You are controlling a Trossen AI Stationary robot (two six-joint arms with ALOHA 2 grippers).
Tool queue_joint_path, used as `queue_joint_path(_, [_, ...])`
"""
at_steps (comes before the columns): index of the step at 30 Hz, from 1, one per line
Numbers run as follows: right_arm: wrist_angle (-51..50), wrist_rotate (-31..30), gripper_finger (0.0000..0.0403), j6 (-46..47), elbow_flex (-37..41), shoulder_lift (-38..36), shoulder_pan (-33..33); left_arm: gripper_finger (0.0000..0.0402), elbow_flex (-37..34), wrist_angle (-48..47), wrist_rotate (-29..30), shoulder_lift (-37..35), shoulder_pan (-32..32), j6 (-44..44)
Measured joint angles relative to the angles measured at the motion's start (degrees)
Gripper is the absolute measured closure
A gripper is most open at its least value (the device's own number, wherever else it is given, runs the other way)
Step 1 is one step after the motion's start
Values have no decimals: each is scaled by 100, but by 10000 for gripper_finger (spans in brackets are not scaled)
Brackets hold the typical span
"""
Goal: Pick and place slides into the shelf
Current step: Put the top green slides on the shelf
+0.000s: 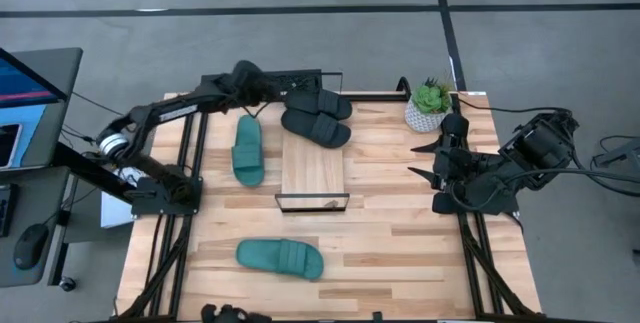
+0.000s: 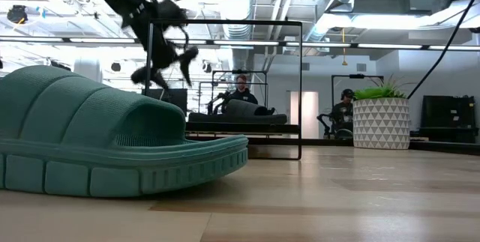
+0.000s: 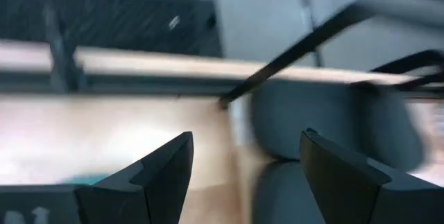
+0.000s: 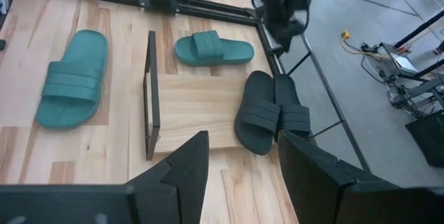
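Two black slides [image 1: 317, 115] lie side by side at the shelf's far end; the nearer one [image 4: 259, 118] overlaps the edge of the plank. The shelf [image 1: 313, 168] stands mid-table. One teal slide [image 1: 248, 150] lies on the table left of the shelf. The other teal slide [image 1: 281, 258] lies near the table's near edge and fills the left half of the low view [image 2: 97, 137]. My left gripper [image 1: 252, 113] hangs open above the far edge, left of the black slides [image 3: 312, 123], touching nothing. My right gripper [image 1: 425, 160] waits open at the table's right side, its fingers pointing toward the shelf [image 4: 201, 109].
A potted plant [image 1: 430, 106] in a white patterned pot stands at the far right corner. Black frame rails [image 1: 190, 163] run along the table's left and right sides. People sit in the room beyond the table [image 2: 241, 92]. Bare tabletop lies between the shelf and the right arm.
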State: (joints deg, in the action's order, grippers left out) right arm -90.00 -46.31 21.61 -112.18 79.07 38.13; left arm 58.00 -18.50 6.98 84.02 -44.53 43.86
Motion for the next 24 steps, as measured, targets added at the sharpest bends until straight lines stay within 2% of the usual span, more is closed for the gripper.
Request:
queue_joint_path(7, [-2,-237,236,67,0,0,0,152,-2,337,73,-1451,198,-1144])
queue_joint_path(11, [-2,-663,236,236,0,0,-2,152,4,303,-616,-2396,238,-1859])
queue_joint_path(19, [-2,-1518,236,1169,0,0,-2,152,0,227,-2384,-4144,468,-1884])
queue_joint_path(24, [-2,-1700,236,1887,0,15,0,152,0,-100,-2785,-5032,873,-1679])
